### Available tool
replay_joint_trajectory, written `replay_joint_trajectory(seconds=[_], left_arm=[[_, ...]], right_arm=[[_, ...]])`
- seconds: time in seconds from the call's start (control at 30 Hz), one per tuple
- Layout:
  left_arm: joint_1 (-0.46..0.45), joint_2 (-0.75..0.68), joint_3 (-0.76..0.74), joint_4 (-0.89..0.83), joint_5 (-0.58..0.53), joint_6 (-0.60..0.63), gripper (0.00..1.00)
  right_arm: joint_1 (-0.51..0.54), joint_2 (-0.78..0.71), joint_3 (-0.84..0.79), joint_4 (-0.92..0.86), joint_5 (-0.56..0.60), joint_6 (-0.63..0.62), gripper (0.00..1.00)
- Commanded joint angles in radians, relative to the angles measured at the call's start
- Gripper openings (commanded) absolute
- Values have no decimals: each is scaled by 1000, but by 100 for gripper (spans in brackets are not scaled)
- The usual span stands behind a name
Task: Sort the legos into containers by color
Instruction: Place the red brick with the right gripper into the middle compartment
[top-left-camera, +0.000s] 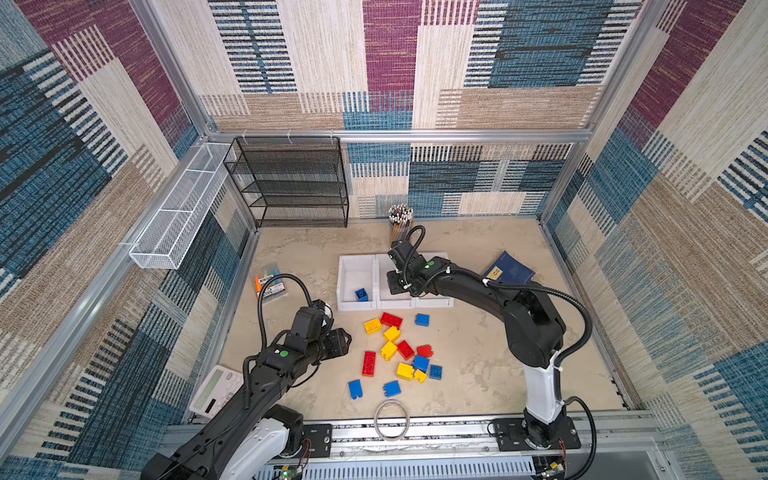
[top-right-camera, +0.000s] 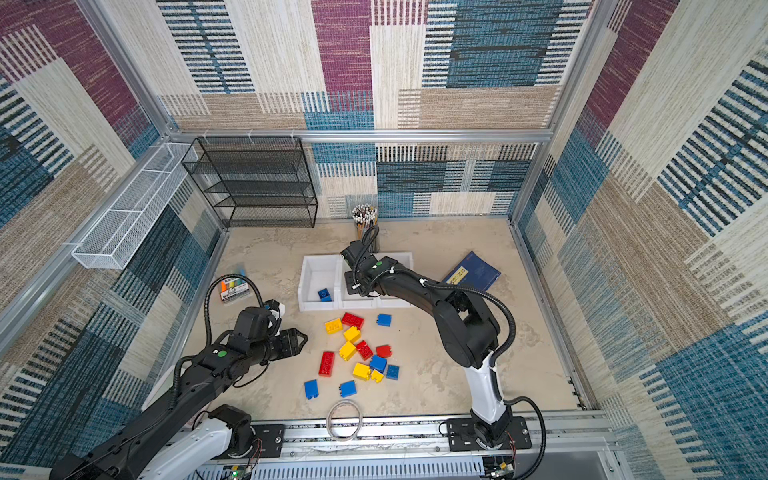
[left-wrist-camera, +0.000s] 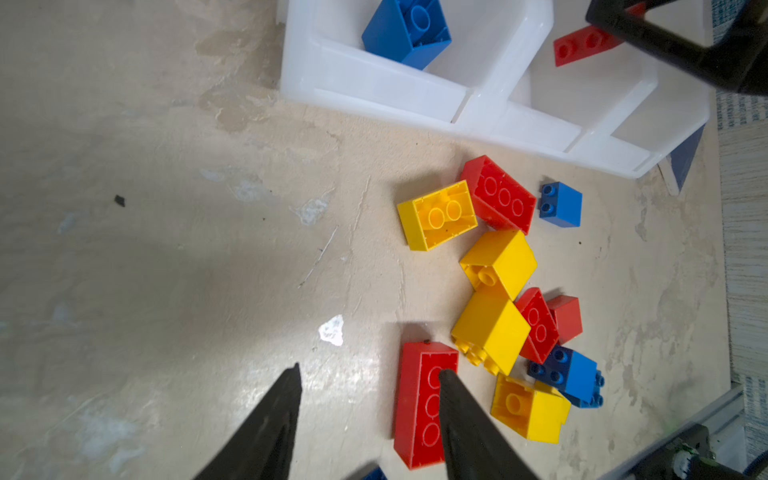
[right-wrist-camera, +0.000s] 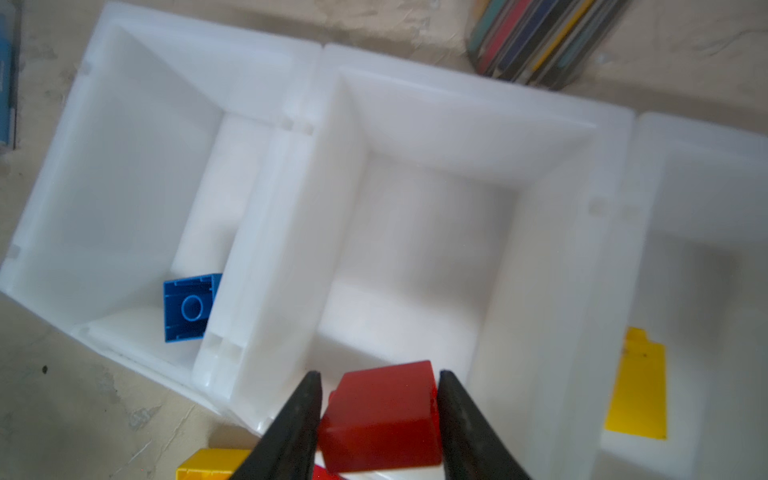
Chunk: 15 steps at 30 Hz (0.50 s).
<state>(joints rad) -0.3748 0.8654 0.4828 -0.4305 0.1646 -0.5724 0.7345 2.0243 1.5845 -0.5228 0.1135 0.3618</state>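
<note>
Three white containers (top-left-camera: 347, 266) stand in a row mid-table. The left one holds a blue lego (top-left-camera: 362, 294), and a yellow lego (right-wrist-camera: 636, 390) lies in the right one. My right gripper (right-wrist-camera: 378, 374) hangs over the middle container (right-wrist-camera: 540, 257). Its jaws are slightly apart, and a red lego (right-wrist-camera: 382, 415) sits between them with no gaps on either side. In front of the containers, several red, yellow and blue legos (top-left-camera: 395, 349) lie scattered. My left gripper (left-wrist-camera: 370, 370) is open and empty, left of the pile. One fingertip (left-wrist-camera: 446, 378) overlaps a long red lego (left-wrist-camera: 419, 403).
A pencil cup (top-left-camera: 401, 218) stands behind the containers and a blue notebook (top-left-camera: 509, 270) lies to their right. A highlighter pack (top-left-camera: 270, 284) and a calculator (top-left-camera: 216, 388) are at the left. A wire ring (top-left-camera: 392, 419) is at the front edge. A black mesh rack (top-left-camera: 291, 183) and a white wire basket (top-left-camera: 183, 208) are at the back left.
</note>
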Motion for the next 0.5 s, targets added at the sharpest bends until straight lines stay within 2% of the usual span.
replay_joint_trajectory(seconds=[0.0,0.23,0.47], left_arm=[[-4,-8,-10,-10,22,-26,57],[-16,3,-6,-13,19,-18,57],[-52,11,-3,-17,12,-13,57]], right_arm=[[2,1,11,6,-13,-14,57],[1,-49,-7,3,-9,-10,59],[1,-170,-146,56,-50,42,60]])
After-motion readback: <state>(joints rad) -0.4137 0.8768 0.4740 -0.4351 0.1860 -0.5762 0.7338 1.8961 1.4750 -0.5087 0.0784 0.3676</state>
